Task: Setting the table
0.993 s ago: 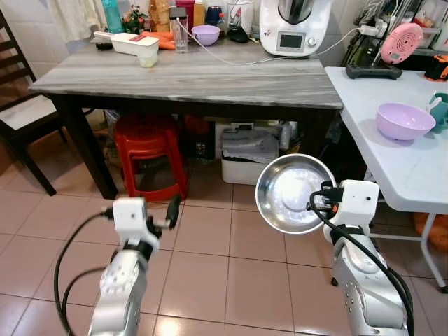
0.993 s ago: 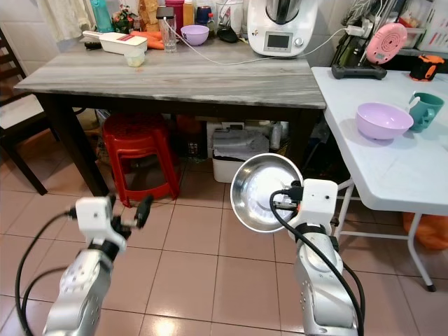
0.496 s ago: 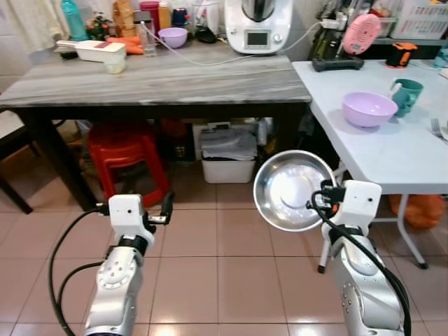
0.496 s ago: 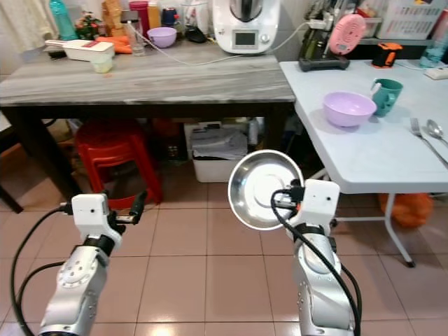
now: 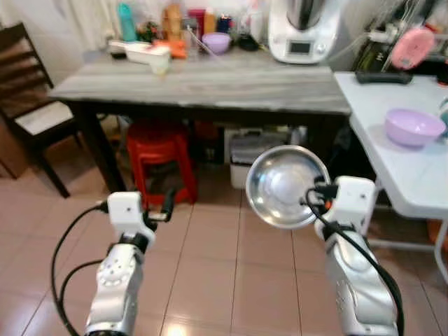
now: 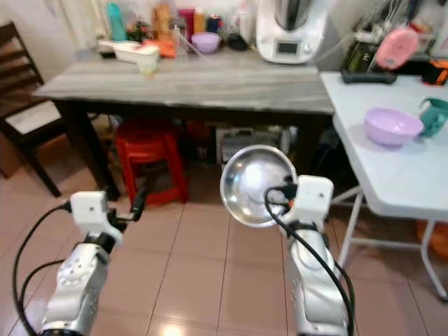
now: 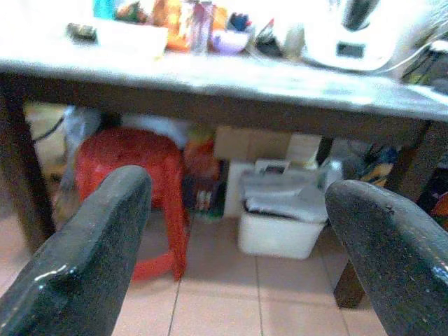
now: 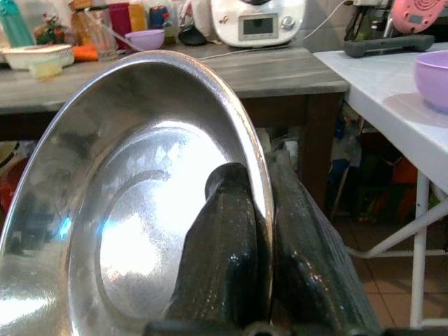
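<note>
Compared with half a second ago the whole view has swung back toward the robot's left, so the camera has turned while the things stand where they were: the white table (image 5: 413, 189) has slid toward the edge at 3 o'clock and the chair (image 5: 28, 105) has come in at 9 o'clock. Nearest, the right gripper (image 8: 262, 231) pinches the rim of the steel bowl (image 5: 287, 185), one finger inside and one outside, holding it on edge with its hollow facing the camera. At 8 o'clock the left gripper (image 7: 231, 245) hangs empty, fingers spread wide, pointing at the red stool (image 5: 155, 155) under the grey table (image 5: 203, 80). Farther off, at 2 o'clock from the bowl, the purple bowl (image 5: 411, 127) sits on the white table. That table lies on the right arm's side, so that arm looks better placed to set the bowl down.
</note>
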You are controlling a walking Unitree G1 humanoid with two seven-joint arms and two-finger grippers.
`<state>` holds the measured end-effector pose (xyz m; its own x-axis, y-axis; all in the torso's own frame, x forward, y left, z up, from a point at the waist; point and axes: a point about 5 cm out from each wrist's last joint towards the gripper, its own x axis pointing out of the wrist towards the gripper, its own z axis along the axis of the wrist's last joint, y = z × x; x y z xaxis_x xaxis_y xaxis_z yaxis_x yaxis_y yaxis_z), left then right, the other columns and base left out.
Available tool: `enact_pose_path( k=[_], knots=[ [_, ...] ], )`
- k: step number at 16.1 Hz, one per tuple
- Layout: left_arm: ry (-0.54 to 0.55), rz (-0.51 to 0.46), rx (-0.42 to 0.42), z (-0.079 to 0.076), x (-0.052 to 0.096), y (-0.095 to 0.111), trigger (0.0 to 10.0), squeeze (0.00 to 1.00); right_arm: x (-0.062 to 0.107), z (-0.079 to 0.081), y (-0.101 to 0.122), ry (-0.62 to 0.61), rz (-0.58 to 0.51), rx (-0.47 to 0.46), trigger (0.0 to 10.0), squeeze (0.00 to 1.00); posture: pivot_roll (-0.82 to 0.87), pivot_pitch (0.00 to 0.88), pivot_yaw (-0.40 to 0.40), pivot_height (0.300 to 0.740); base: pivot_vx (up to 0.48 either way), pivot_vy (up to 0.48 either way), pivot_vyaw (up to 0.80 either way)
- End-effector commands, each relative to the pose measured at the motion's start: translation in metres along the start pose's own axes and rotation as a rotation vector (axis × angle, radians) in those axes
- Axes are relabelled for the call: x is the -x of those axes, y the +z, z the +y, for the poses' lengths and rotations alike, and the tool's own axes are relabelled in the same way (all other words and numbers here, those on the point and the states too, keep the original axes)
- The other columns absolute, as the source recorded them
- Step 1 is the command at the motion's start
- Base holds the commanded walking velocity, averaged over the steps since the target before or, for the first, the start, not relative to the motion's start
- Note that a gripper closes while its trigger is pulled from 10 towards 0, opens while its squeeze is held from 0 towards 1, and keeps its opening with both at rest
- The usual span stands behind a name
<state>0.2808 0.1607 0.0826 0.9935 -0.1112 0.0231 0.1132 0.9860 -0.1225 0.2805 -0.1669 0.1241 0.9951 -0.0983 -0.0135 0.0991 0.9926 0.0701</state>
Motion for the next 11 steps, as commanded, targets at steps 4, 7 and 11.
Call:
enact_pose_path(
  k=[4, 7, 11],
  knots=[
    [-0.031, 0.003, -0.002, -0.0015, -0.0003, -0.0001, 10.0, 0.0, -0.0023, -0.0011, 0.003, -0.017, -0.017, -0.022, 10.0, 0.0, -0.07, 0.0, 0.05, 0.74, 0.471, 0.0, 0.0],
    [-0.038, 0.005, -0.004, -0.0021, -0.0009, -0.0004, 10.0, 0.0, -0.0025, 0.0016, 0.0015, -0.01, -0.014, -0.025, 10.0, 0.0, -0.06, 0.0, 0.05, 0.74, 0.472, 0.0, 0.0],
    [-0.039, 0.003, 0.002, -0.0031, -0.0011, -0.0005, 10.0, 0.0, -0.0034, 0.0019, 0.0019, -0.003, -0.017, -0.012, 10.0, 0.0, -0.06, 0.0, 0.045, 0.74, 0.472, 0.0, 0.0]
  ],
)
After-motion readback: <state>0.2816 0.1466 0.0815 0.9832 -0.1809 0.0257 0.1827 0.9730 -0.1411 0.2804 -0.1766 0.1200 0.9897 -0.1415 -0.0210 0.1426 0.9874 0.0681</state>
